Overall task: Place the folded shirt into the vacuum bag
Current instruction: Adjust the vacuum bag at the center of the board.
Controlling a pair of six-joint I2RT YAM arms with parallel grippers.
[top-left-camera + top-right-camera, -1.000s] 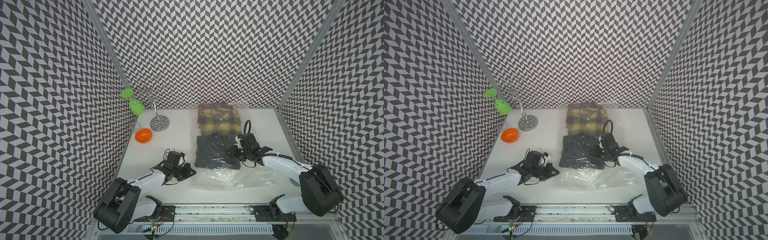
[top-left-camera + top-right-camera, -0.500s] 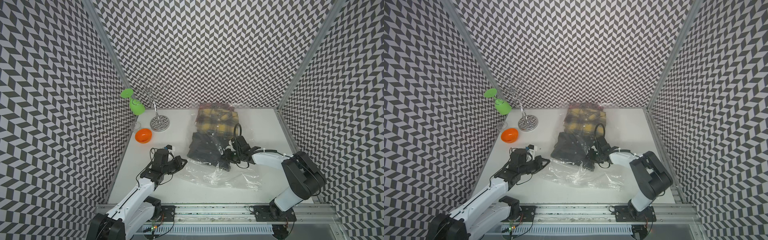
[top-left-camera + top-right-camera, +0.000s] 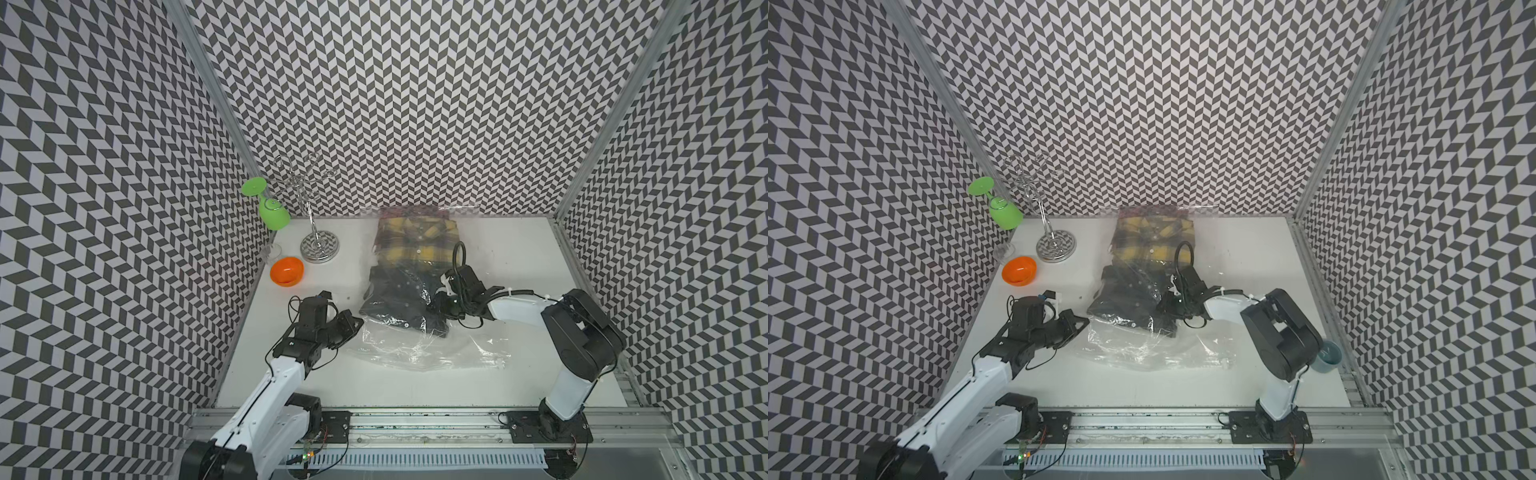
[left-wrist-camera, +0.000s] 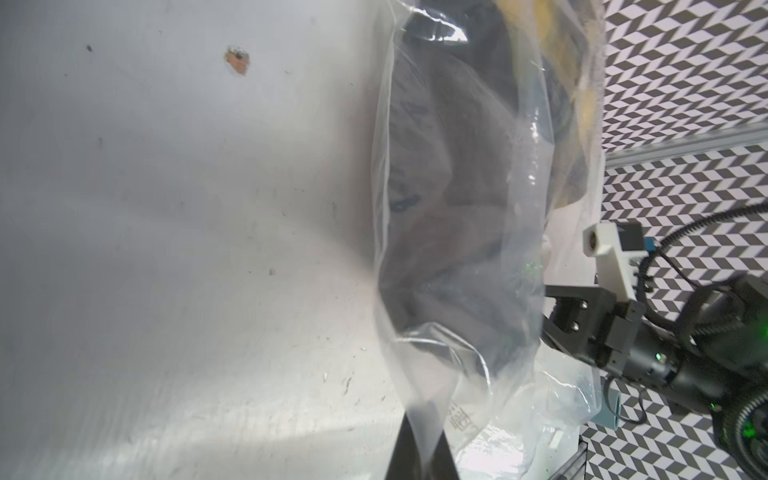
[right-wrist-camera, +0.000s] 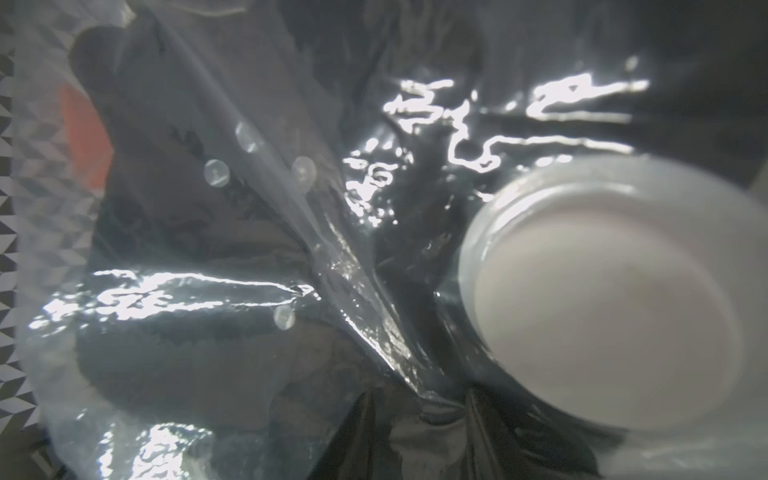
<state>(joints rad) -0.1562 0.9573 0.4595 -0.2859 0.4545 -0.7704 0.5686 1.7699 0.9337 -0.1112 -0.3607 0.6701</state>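
Vacuum bag (image 3: 415, 349) dragged left, long axis front-back; left claw (image 3: 356, 322) pinching it, right claw (image 3: 439, 300) unclear

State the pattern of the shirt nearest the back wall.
Yellow-and-dark plaid shirt, best in a top view.

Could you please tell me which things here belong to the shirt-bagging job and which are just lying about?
Job: vacuum bag, dark shirt, plaid shirt.
Lying about: green glass, wire stand, orange bowl, blue cup.

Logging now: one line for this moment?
left claw: shut on vacuum bag edge | right claw: at dark shirt, grip unclear | dark shirt: under bag plastic
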